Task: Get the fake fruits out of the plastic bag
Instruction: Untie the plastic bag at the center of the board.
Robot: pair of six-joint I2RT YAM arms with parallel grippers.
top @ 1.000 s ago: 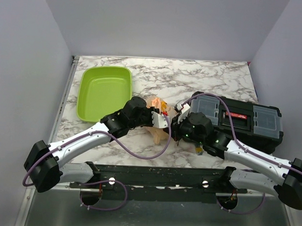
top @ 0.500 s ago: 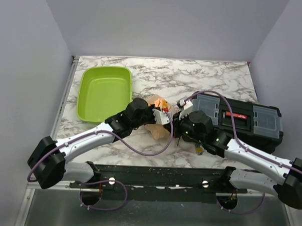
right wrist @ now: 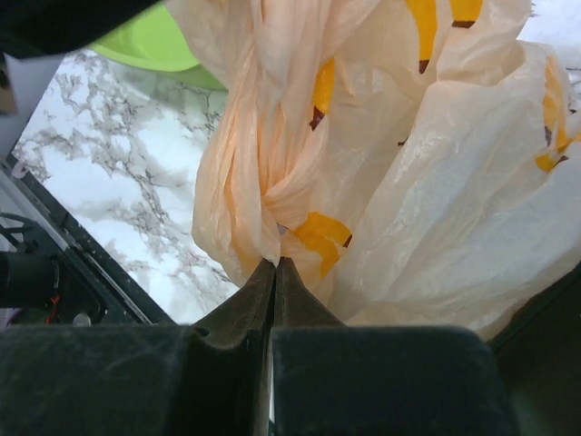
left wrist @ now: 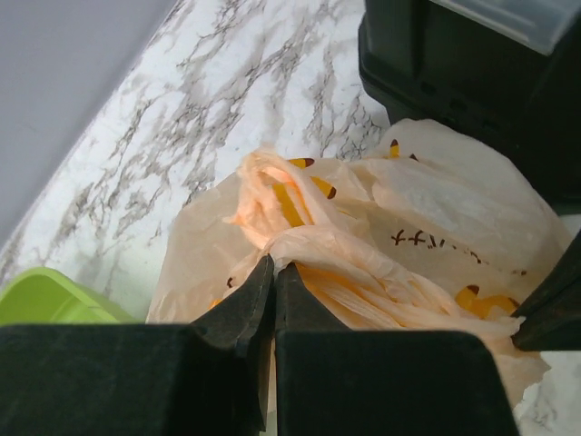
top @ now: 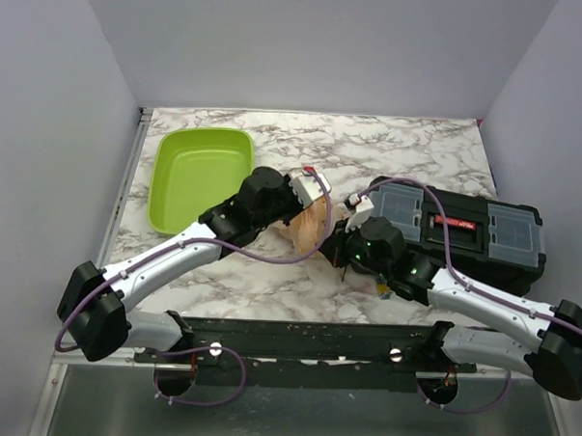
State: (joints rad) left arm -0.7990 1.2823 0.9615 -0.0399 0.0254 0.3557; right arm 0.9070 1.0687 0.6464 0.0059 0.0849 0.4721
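The plastic bag (top: 313, 229), thin peach film with orange prints, hangs bunched between my two grippers at the table's middle. My left gripper (left wrist: 274, 263) is shut on a gathered fold of the bag (left wrist: 427, 213) near its twisted top. From the other side, my right gripper (right wrist: 275, 262) is shut on a pinched fold of the bag (right wrist: 436, 182). In the top view the left gripper (top: 307, 207) sits at the bag's far left and the right gripper (top: 334, 241) at its near right. The fake fruits are hidden inside the bag.
A lime-green tray (top: 201, 175) lies at the back left, its edge also in the wrist views (left wrist: 45, 304) (right wrist: 163, 41). A black toolbox (top: 474, 236) with clear lid compartments stands close on the bag's right (left wrist: 472, 73). A metal rail runs along the near edge.
The left gripper has closed on the bag and lifted away from the near edge, pulling the film up. The right gripper has kept its grip and shifted slightly.
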